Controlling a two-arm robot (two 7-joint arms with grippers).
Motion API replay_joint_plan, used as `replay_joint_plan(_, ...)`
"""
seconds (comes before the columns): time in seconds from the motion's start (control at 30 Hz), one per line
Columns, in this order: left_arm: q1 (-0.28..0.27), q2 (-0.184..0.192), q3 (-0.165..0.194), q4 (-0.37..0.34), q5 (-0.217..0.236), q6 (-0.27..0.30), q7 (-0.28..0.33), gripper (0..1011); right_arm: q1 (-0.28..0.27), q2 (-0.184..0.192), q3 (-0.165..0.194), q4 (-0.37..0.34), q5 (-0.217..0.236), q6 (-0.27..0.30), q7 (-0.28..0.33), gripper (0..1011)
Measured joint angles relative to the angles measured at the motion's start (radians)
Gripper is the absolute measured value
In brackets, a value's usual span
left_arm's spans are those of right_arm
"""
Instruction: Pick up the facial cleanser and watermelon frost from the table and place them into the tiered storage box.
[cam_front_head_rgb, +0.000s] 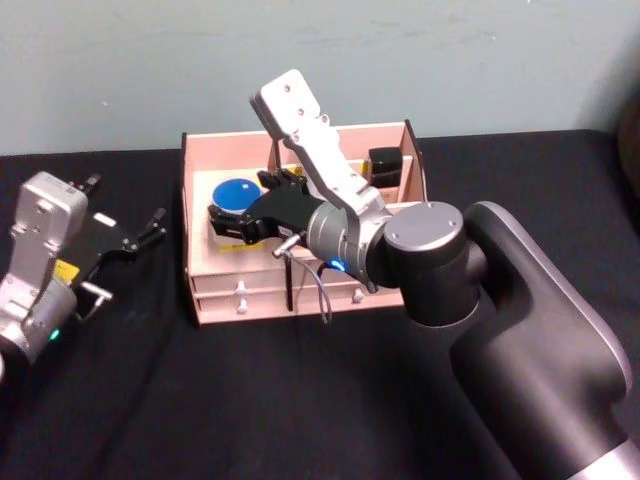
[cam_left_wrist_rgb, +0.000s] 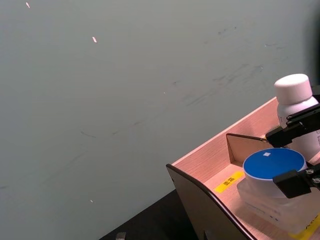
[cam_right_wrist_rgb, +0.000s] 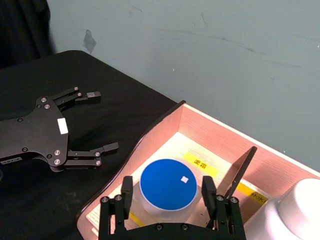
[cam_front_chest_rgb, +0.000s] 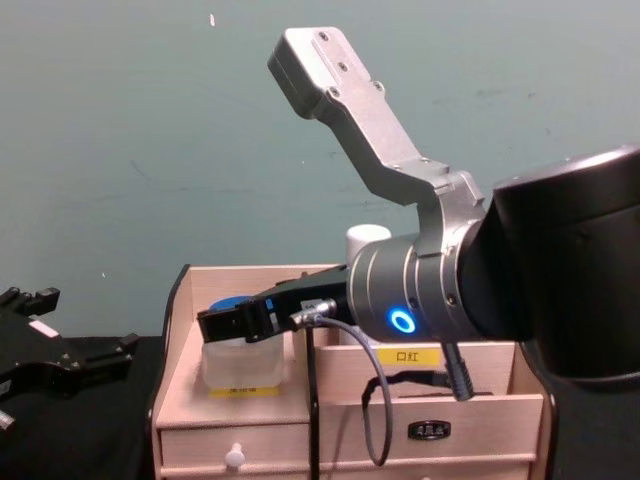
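Status: both task items are inside the tiered storage box (cam_front_head_rgb: 300, 290); what remains, by judgement, is finishing the release and withdrawing.

1. Watermelon frost (cam_right_wrist_rgb: 167, 187): the jar stands upright in the left front compartment of the tiered storage box, on the compartment floor as far as the chest view shows. A yellow label (cam_right_wrist_rgb: 200, 164) lies on the floor just behind it.

2. Facial cleanser (cam_left_wrist_rgb: 296, 107): the bottle stands upright in the box, in the section just behind and to the right of the jar, beyond a thin wooden divider (cam_right_wrist_rgb: 240, 170).

3. Right pincer (cam_right_wrist_rgb: 167, 197): positioned over the same left front compartment, with one finger on each side of the jar, clear of its sides. The jaws are opening and are not pressed on the jar. Judged step: final placement, release under way.

4. Left pincer (cam_right_wrist_rgb: 102, 121): hovers over the black bench (cam_front_head_rgb: 150, 400), well to the left of the box, jaws spread and holding nothing.

5. Remaining work: finish parting the right jaws, then lift clear without tipping the jar or striking the divider.
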Motion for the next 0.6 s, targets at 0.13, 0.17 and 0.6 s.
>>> replay_joint_plan(0.13,0.0,0.0,0.0,0.0,0.0,0.0,0.0,1009,-0.002,0.001,0.0,-0.002,0.0,-0.001,0.0,944)
replay_joint_plan(0.17,0.0,0.0,0.0,0.0,0.0,0.0,0.0,1010,-0.002,0.001,0.0,-0.002,0.0,-0.001,0.0,960)
replay_joint_plan(0.6,0.0,0.0,0.0,0.0,0.0,0.0,0.0,1010,-0.072,0.052,0.016,-0.164,0.0,-0.054,-0.001,1002)
